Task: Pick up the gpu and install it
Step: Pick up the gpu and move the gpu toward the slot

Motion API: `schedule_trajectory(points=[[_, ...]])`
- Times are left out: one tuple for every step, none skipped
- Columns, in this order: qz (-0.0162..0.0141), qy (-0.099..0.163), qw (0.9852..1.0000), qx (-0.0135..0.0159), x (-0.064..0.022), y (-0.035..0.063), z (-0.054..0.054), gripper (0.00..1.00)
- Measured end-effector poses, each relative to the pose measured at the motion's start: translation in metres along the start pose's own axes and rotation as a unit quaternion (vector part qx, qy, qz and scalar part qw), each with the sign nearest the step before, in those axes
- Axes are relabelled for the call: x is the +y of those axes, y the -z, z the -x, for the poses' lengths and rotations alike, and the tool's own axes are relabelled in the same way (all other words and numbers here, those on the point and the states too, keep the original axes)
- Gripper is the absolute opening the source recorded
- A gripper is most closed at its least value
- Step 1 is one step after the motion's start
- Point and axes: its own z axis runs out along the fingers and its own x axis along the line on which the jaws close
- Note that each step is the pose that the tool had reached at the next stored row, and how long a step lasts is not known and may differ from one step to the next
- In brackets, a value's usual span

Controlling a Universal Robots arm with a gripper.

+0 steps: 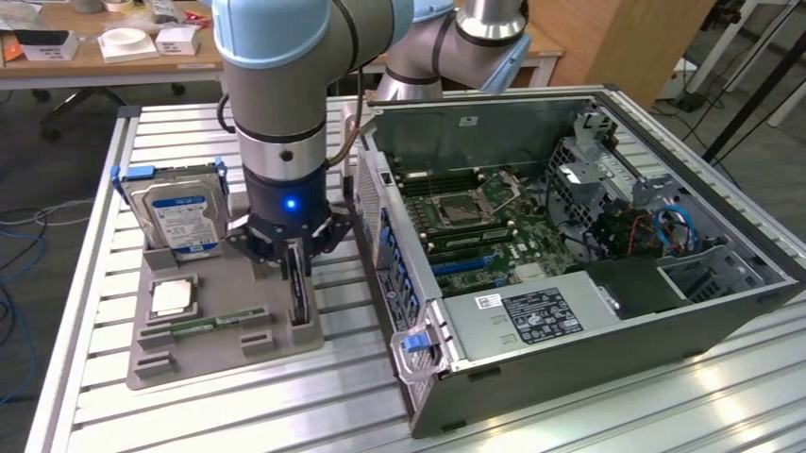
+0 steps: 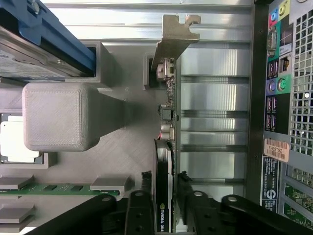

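One arm reaches straight down over a gray holder on the slatted tabletop. Its jaws straddle the graphics card, which stands on edge in a slot of the holder. The card sits directly between the jaws, with its silvery bracket at the end farthest from them. The jaws are released: a sliver of gray holder shows between one jaw and the board. On the side of the jaws away from the open computer case are a hard drive standing upright, a processor chip and a memory stick standing on its long edge. The case stands close on the other side of the jaws.
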Motion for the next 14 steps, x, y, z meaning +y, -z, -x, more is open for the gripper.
schedule_trajectory(points=[[0.0, 0.0, 1.0, 0.0, 0.0, 0.0, 0.0, 0.33], [0.0, 0.0, 1.0, 0.0, 0.0, 0.0, 0.0, 0.33], [0.0, 0.0, 1.0, 0.0001, 0.0, 0.0, 0.0, 0.33], [0.0, 0.0, 1.0, 0.0, 0.0, 0.0, 0.0, 0.33], [0.0, 0.0, 1.0, 0.0, 0.0, 0.0, 0.0, 0.33], [0.0, 0.0, 1.0, 0.0, 0.0, 0.0, 0.0, 0.33], [0.0, 0.0, 1.0, 0.0, 0.0, 0.0, 0.0, 0.33], [0.0, 0.0, 1.0, 0.0, 0.0, 0.0, 0.0, 0.33], [0.0, 0.0, 1.0, 0.0, 0.0, 0.0, 0.0, 0.33], [0.0, 0.0, 1.0, 0.0, 0.0, 0.0, 0.0, 0.33], [0.0, 0.0, 1.0, 0.0, 0.0, -0.0001, 0.0, 0.33], [0.0, 0.0, 1.0, 0.0, 0.0, 0.0, 0.0, 0.33], [0.0, 0.0, 1.0, 0.0, 0.0, 0.0, 0.0, 0.33], [0.0, 0.0, 1.0, 0.0, 0.0, 0.0, 0.0, 0.33]])
